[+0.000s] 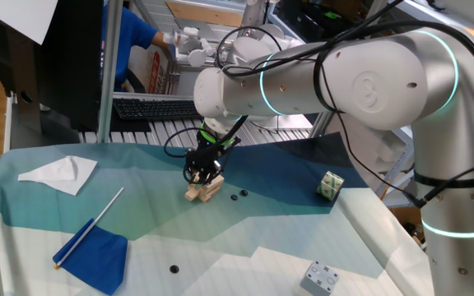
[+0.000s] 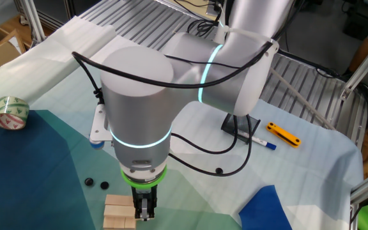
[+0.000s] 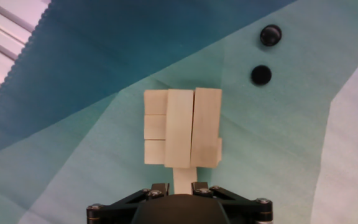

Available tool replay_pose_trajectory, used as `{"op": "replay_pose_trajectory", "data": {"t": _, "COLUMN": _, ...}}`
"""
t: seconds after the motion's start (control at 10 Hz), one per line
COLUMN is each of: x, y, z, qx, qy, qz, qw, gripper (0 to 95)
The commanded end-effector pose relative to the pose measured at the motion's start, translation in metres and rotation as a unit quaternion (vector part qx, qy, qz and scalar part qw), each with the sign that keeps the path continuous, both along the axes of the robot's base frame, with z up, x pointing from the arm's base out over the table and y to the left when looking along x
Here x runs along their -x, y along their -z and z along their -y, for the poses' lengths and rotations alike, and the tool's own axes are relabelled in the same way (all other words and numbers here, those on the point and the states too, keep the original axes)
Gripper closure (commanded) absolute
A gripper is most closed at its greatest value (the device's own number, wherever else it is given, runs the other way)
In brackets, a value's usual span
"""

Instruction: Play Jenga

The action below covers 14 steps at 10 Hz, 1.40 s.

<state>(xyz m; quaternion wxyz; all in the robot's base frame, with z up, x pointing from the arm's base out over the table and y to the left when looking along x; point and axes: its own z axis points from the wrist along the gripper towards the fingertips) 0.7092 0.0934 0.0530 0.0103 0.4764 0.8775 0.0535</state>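
Observation:
The Jenga stack (image 1: 203, 191) of pale wooden blocks stands on the teal cloth at mid-table. It also shows in the other fixed view (image 2: 117, 211) and in the hand view (image 3: 182, 127). My gripper (image 1: 202, 174) sits right at the stack, low over the cloth. In the hand view one block (image 3: 182, 177) sticks out of the stack's near side and runs between my two black fingers (image 3: 160, 188). The gripper (image 3: 181, 185) is just above that block. In the other fixed view the gripper (image 2: 145, 214) stands at the stack's right side.
Two small black discs (image 3: 261, 74) lie just right of the stack. A green-and-white tape roll and a grey metal block (image 1: 321, 277) lie to the right. A blue flag on a stick (image 1: 97, 247) and white paper (image 1: 60, 174) lie left. A yellow knife (image 2: 282, 134) lies further off.

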Motion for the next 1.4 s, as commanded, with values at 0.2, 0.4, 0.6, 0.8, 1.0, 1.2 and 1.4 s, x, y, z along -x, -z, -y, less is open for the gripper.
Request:
{"op": "replay_pose_trajectory", "data": {"t": 0.2, "x": -0.001, "y": -0.0004, "z": 0.0006, "qx": 0.006, "qy": -0.01, "qz": -0.002, "qw": 0.9999, "gripper": 95.0}}
{"op": "replay_pose_trajectory", "data": {"t": 0.4, "x": -0.001, "y": -0.0004, "z": 0.0006, "qx": 0.01, "qy": -0.005, "qz": -0.008, "qw": 0.9999, "gripper": 95.0}}
{"op": "replay_pose_trajectory", "data": {"t": 0.6, "x": -0.001, "y": -0.0004, "z": 0.0006, "qx": 0.025, "qy": -0.002, "qz": -0.028, "qw": 0.9993, "gripper": 95.0}}
{"op": "replay_pose_trajectory", "data": {"t": 0.8, "x": -0.001, "y": -0.0004, "z": 0.0006, "qx": -0.001, "qy": -0.013, "qz": -0.056, "qw": 0.9984, "gripper": 95.0}}
{"op": "replay_pose_trajectory", "data": {"t": 1.0, "x": -0.001, "y": -0.0004, "z": 0.0006, "qx": -0.009, "qy": -0.027, "qz": -0.067, "qw": 0.9973, "gripper": 95.0}}
{"op": "replay_pose_trajectory", "data": {"t": 1.2, "x": -0.001, "y": -0.0004, "z": 0.0006, "qx": -0.013, "qy": -0.03, "qz": -0.067, "qw": 0.9972, "gripper": 95.0}}
{"op": "replay_pose_trajectory", "data": {"t": 1.4, "x": -0.001, "y": -0.0004, "z": 0.0006, "qx": -0.011, "qy": -0.028, "qz": -0.067, "qw": 0.9973, "gripper": 95.0}}
